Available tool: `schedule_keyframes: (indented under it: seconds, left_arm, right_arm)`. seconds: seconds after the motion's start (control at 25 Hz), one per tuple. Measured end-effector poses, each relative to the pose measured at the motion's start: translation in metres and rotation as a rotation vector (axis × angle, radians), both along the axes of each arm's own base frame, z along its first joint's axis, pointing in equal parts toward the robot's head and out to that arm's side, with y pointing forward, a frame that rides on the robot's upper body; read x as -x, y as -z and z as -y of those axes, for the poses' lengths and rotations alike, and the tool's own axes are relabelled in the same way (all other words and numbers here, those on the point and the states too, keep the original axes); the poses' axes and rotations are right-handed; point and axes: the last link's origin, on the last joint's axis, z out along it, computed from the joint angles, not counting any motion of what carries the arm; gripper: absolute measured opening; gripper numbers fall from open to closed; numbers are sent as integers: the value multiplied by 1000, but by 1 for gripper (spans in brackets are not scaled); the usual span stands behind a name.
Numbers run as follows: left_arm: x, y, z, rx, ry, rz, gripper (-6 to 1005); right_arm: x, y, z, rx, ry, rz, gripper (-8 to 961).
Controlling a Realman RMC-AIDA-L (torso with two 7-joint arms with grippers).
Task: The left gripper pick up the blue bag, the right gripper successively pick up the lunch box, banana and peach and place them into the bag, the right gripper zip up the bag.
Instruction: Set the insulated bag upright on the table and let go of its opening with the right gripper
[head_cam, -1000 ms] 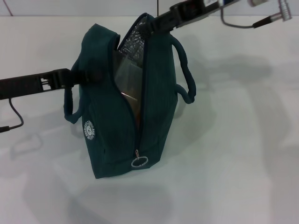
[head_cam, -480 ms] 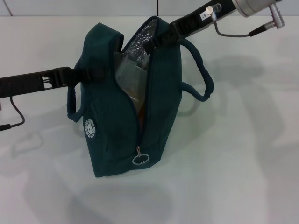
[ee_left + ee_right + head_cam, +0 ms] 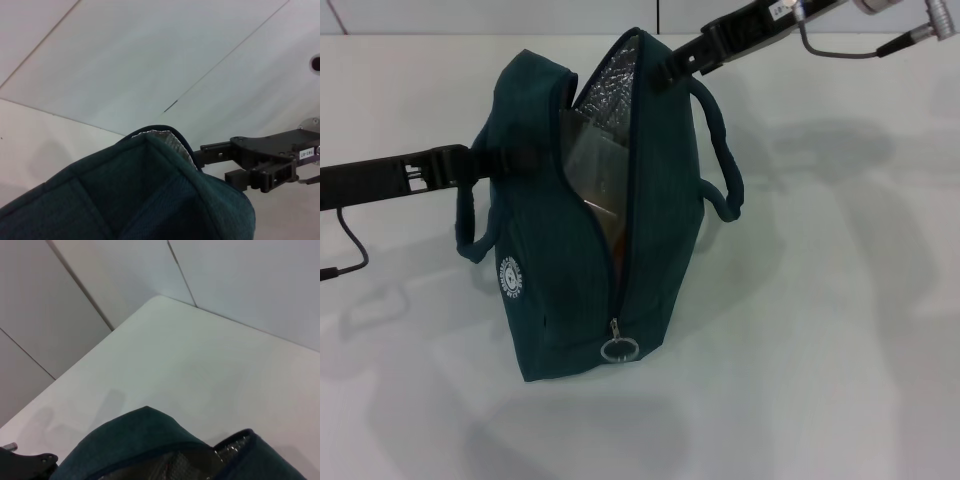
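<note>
The blue bag (image 3: 660, 200) stands upright on the white table with its mouth open and its silver lining (image 3: 615, 85) showing. My left gripper (image 3: 515, 160) comes in from the left and is shut on the bag's left wall by the handle. My right gripper (image 3: 663, 66) is open at the top of the bag's right rim, also seen in the left wrist view (image 3: 212, 165). The clear lunch box (image 3: 592, 165) stands inside the bag. An orange-yellow strip of the banana (image 3: 610, 235) shows below it. The peach is hidden. The ring zipper pull (image 3: 619, 349) hangs at the low end of the opening.
The white table (image 3: 840, 330) spreads around the bag, and a pale wall stands behind it. The bag's right handle (image 3: 720, 150) loops out to the right. A black cable (image 3: 350, 255) hangs under my left arm.
My right gripper dipped lower toward the bag's mouth, then drew back up to the rim. The bag's right handle swung out to the right and came back. My left gripper held still.
</note>
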Motion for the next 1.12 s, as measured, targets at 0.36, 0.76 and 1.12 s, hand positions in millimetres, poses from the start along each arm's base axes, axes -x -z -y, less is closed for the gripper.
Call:
schedule_keyframes:
  seconds: [0.36,0.76,1.12]
  left_arm:
    - [0,1,0,1,1,1,62]
    - [-2,1,-1,-2,6,0,62]
    - [-1,0,-1,-6,10,-4,62]
  right_arm:
    - [-9,3,3,13,25,3,835]
    - [-24,16,2,28,74,16,834]
    - [-23,29,2,26,49,49,833]
